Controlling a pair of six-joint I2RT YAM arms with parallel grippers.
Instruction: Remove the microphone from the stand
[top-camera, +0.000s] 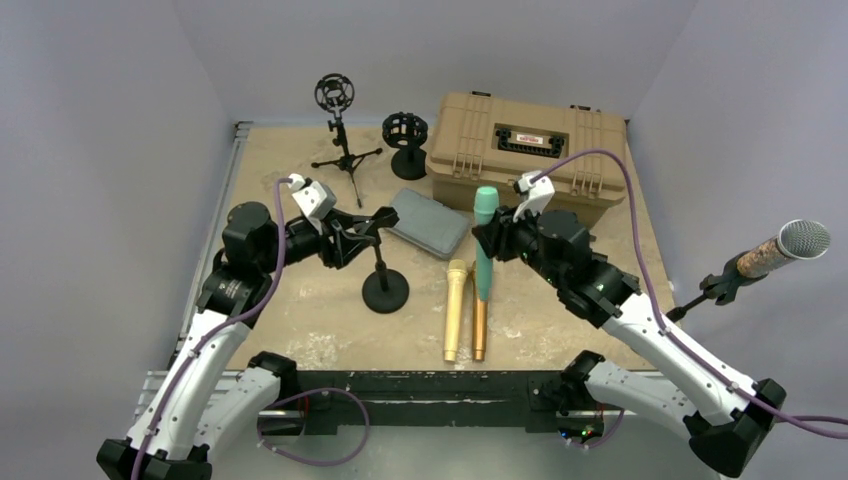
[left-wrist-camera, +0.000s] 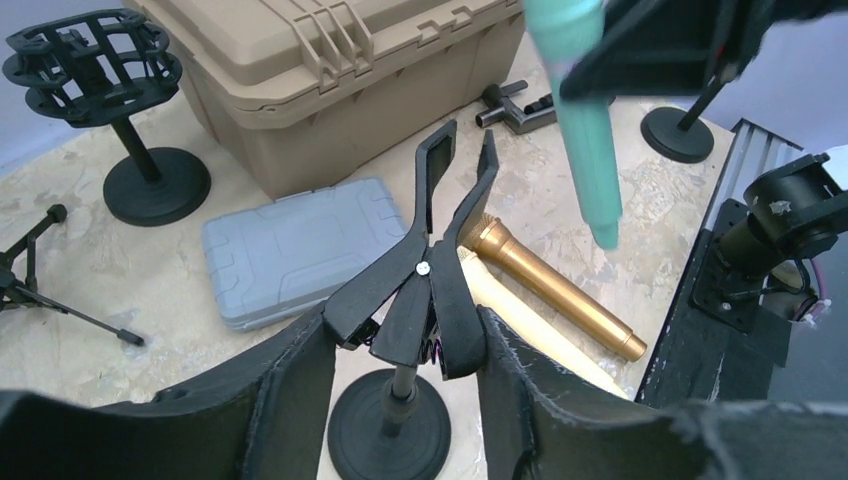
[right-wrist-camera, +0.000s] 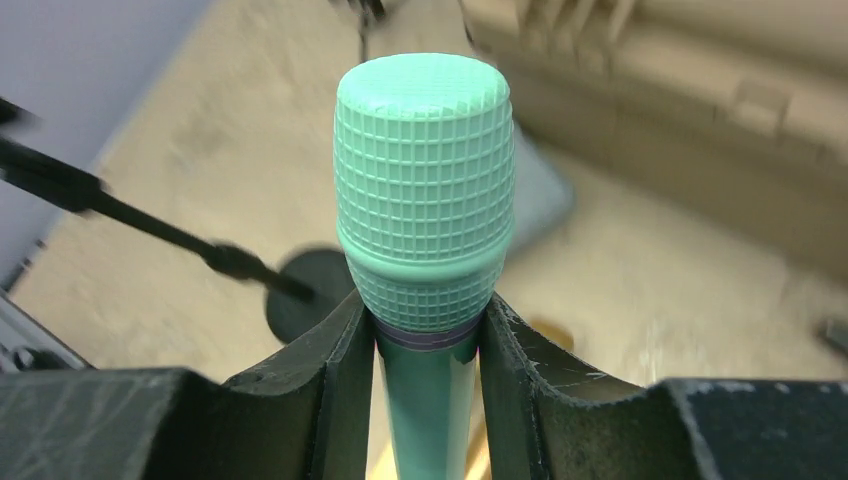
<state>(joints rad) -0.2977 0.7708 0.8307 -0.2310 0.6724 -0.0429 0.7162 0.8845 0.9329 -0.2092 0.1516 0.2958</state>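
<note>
The right gripper (top-camera: 492, 243) clamps the teal grid-headed microphone (right-wrist-camera: 425, 180) just below its head, upright at centre frame, clear of the black round-based stand (left-wrist-camera: 390, 432); the left gripper (left-wrist-camera: 405, 325) straddles the stand's forked clip (left-wrist-camera: 440, 205), grip uncertain

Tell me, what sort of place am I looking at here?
Probably a robotics test bench, not a studio: two arms bolted to a table boxed in by plain walls, with a green microphone, gold microphones and a microphone stand as props.
</note>
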